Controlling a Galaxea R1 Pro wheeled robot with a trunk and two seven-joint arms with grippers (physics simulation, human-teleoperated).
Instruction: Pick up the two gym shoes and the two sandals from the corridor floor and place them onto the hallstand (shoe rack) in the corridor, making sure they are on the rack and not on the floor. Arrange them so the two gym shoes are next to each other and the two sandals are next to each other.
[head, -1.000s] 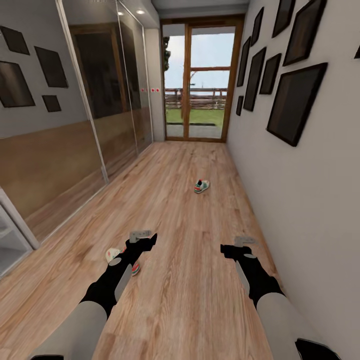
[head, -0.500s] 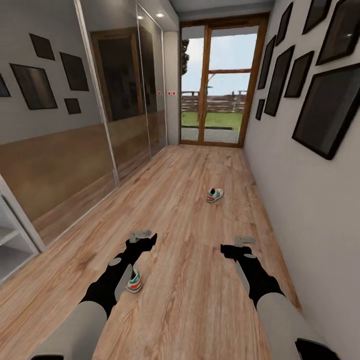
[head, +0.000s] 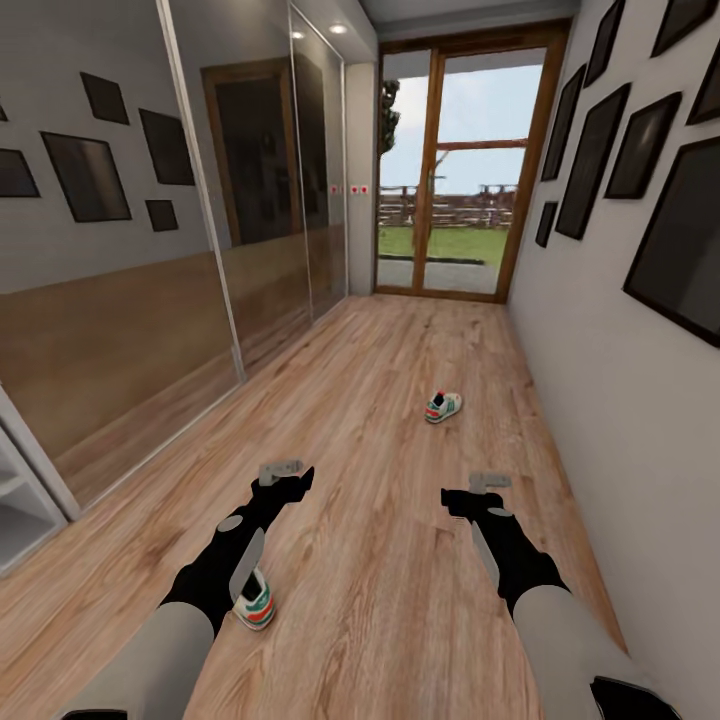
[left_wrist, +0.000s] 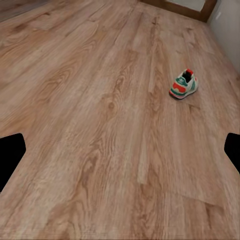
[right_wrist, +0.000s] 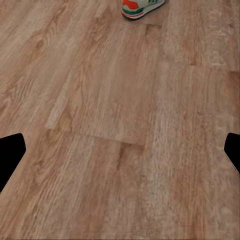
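One cream-white gym shoe (head: 443, 406) with green stripes and red accents lies on the corridor floor (head: 380, 560) ahead, right of centre; it also appears as the shoe (left_wrist: 184, 85) and, cut by the frame edge, the shoe (right_wrist: 141, 7). The second gym shoe (head: 254, 604) lies close by, partly hidden under my left forearm. My left gripper (head: 290, 480) (left_wrist: 120, 155) and right gripper (head: 470, 495) (right_wrist: 120, 155) hover over the planks, both open and holding nothing. A pale corner of the hallstand (head: 18, 495) sits at the left edge. The sandals are out of view.
Mirrored wardrobe doors (head: 130, 300) line the left side. A grey wall with dark picture frames (head: 620, 330) runs close along the right. A glass door (head: 450, 170) closes the far end of the corridor.
The camera has moved: the whole picture has shifted right and the near shoe now lies lower, under my left forearm. Both arms keep the same pose.
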